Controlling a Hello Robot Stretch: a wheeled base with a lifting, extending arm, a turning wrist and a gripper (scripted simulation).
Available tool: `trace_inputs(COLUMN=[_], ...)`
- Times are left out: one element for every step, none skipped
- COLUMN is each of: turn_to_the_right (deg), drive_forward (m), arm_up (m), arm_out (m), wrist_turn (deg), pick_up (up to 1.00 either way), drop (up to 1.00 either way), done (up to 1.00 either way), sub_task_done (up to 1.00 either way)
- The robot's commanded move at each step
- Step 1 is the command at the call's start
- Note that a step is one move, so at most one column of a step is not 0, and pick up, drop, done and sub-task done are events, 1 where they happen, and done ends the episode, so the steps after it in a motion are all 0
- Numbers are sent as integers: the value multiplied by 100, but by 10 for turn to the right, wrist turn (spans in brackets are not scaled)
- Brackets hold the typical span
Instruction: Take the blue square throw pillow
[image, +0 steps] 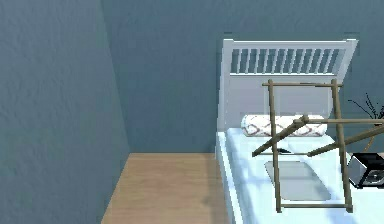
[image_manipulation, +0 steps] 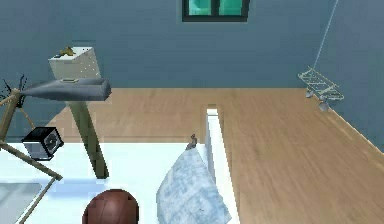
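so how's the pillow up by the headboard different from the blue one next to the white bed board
The headboard pillow is white with a faint reddish pattern; the blue pillow is pale blue and mottled. The headboard pillow is long and lies flat across the bed; the blue pillow looks squarer and seems propped against the white bed board. Both are soft cushions resting on pale bedding.

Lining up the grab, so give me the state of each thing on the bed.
Blue pillow: on the bed, beside its white end board.
White patterned pillow: lying flat by the headboard.
Wooden frame: tilted over the bed.
Brown ball: resting on the bed.
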Motion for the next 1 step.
trace_inputs(turn_to_the_right=[0], drive_forward=[0], arm_up=[50], arm_out=[0], wrist_turn=[0], pick_up=[0], drop=[0], done=[0], sub_task_done=[0])
